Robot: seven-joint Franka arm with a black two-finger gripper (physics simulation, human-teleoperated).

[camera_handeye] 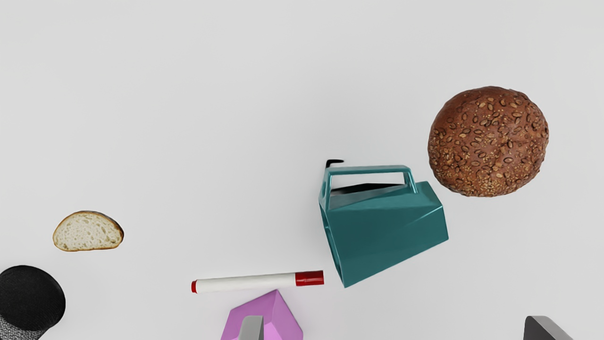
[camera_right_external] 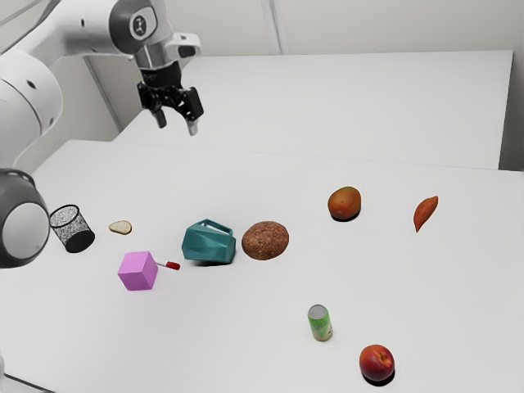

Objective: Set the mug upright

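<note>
A teal mug (camera_handeye: 387,231) lies on its side on a white surface (camera_right_external: 221,344), between a red-capped marker (camera_handeye: 257,282) and a round seeded loaf (camera_handeye: 488,141), its mouth toward the marker. The robot's hand (camera_right_external: 177,126) hangs well above, empty and spread wide. This looks like the approach; next it should descend, grip the mug and turn its mouth upward. The mug's contents are hidden; a black mesh cup (camera_right_external: 73,229) reveals none through its wall
</note>
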